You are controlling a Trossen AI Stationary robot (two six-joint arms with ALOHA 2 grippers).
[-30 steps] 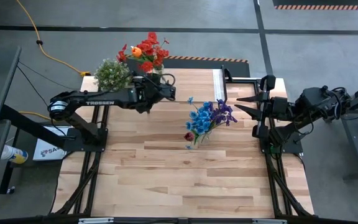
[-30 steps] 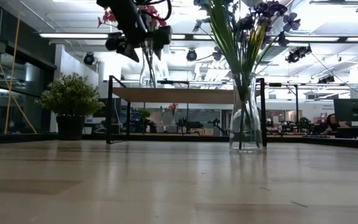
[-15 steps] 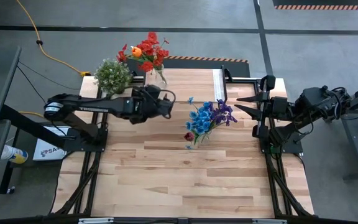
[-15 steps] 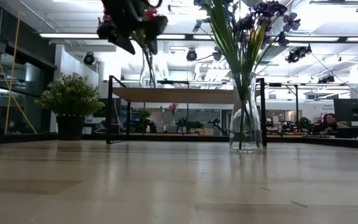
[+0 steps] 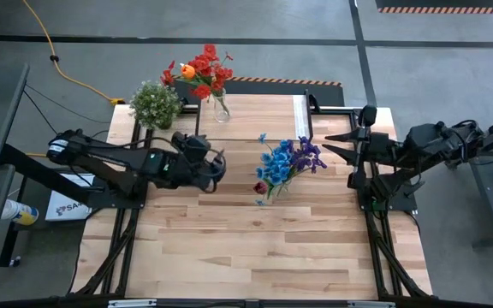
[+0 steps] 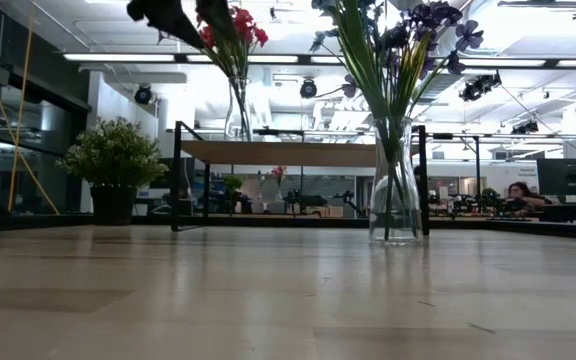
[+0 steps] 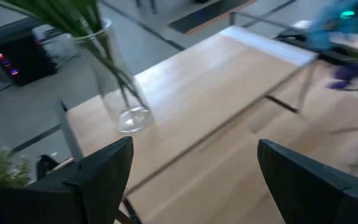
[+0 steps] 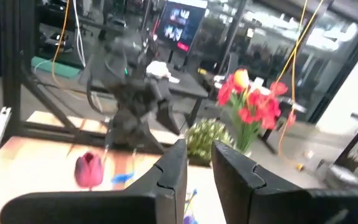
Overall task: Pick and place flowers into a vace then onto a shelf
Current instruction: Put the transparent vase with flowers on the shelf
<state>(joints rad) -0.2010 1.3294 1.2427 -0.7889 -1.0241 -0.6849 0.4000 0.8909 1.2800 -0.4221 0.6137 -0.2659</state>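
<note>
A clear glass vase with red and orange flowers stands upright on its base on the shelf, near the shelf's left end; the left wrist view shows this vase too. My left gripper is open in front of the shelf, apart from the vase. A second glass vase with blue and purple flowers stands on the tabletop. My right gripper is at the table's right side, open by a narrow gap.
A bushy green potted plant stands at the far left corner, left of the shelf. The shelf's black legs and pale strip lie near the blue bouquet. A person sits far behind the table. Bare planks fill the near half.
My left gripper has drawn back from the red-flower vase, moving toward the table's near edge and a little to the left. The vase stays upright on the shelf. My right arm has just begun to move, its gripper sinking slightly.
</note>
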